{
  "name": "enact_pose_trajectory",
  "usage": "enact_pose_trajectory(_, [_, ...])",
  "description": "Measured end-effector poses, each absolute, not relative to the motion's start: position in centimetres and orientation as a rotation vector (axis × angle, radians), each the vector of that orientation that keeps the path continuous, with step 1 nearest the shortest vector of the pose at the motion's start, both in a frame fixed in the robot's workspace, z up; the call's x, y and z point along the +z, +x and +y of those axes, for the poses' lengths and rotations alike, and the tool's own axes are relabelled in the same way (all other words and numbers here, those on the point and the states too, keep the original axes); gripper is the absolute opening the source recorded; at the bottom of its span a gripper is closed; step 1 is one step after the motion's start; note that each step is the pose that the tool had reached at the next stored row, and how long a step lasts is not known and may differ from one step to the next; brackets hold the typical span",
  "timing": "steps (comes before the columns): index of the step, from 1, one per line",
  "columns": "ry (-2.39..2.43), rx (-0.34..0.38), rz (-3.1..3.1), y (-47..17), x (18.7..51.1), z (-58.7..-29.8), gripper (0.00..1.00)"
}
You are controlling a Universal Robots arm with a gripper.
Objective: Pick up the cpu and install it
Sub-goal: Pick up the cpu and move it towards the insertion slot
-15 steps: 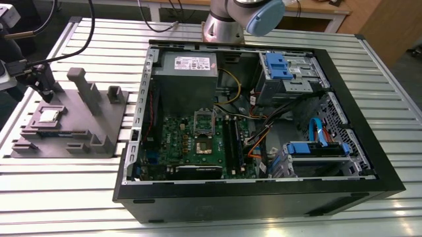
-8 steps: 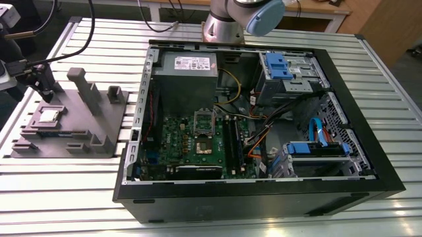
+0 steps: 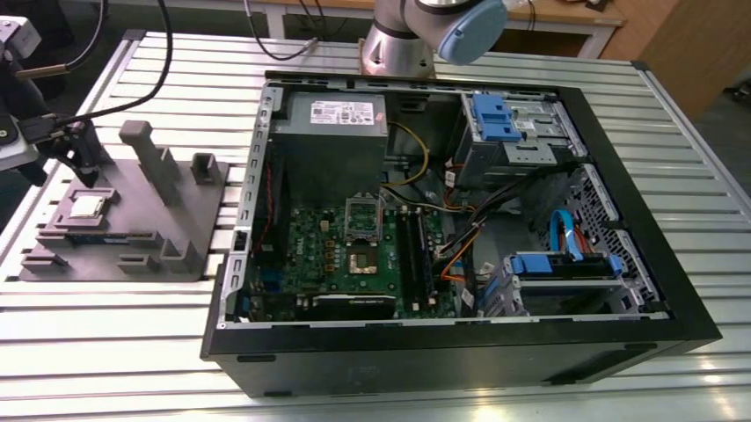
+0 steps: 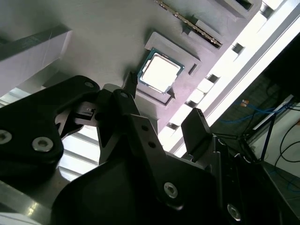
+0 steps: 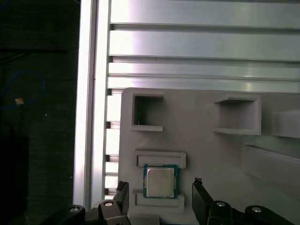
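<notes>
Silvery chip: cpu (image 5: 160, 181) sits in a recess of the grey holder (image 5: 206, 150)
Gripper (image 4: 164, 93): over it, jaws part open, holding nothing

Open black computer case (image 3: 470, 347), grey holder block (image 3: 188, 207), slatted aluminium table (image 3: 105, 352), green motherboard (image 3: 323, 255)

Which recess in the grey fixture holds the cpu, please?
The shallow framed recess by the gripper holds the cpu; the two deeper square pockets sit empty.

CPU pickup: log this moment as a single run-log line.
gripper: open | position: at cpu, one finger either side | cpu: lying in grey fixture recess | pickup: not yet done
</notes>
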State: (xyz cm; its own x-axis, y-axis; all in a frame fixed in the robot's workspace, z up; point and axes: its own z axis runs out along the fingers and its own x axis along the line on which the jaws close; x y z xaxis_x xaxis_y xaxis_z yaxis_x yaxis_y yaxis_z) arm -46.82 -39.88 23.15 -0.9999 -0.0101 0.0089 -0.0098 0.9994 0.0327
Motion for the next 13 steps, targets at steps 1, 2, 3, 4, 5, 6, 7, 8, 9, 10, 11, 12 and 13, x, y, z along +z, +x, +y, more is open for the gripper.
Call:
enact_pose_trajectory(1, [0.013,-0.051,-3.132,-46.8,23.0,-39.9,0.64])
enact_pose_trajectory(2, [0.009,-0.051,-3.132,-46.8,22.9,-40.0,0.64])
enact_pose_trajectory(3, [0.004,-0.051,-3.132,-46.8,22.7,-40.0,0.64])
enact_pose_trajectory(4, [0.0,-0.051,-3.132,-46.8,22.6,-40.1,0.64])
enact_pose_trajectory(5, [-0.003,-0.051,-3.132,-46.8,22.4,-40.1,0.64])
enact_pose_trajectory(6, [-0.005,-0.051,-3.132,-46.7,22.2,-40.1,0.64])
enact_pose_trajectory(7, [-0.007,-0.051,-3.132,-46.6,22.0,-40.2,0.64])
enact_pose_trajectory(8, [-0.008,-0.051,-3.132,-46.5,21.9,-40.2,0.64])
enact_pose_trajectory(9, [-0.009,-0.051,-3.132,-46.4,21.7,-40.2,0.64])
enact_pose_trajectory(10, [-0.009,-0.051,-3.132,-46.3,21.5,-40.2,0.64])
enact_pose_trajectory(11, [-0.01,-0.051,-3.132,-46.3,21.3,-40.2,0.64])
enact_pose_trajectory(12, [-0.01,-0.051,-3.132,-46.3,21.2,-40.2,0.64])
enact_pose_trajectory(13, [-0.01,-0.051,-3.132,-46.3,21.0,-40.3,0.64])
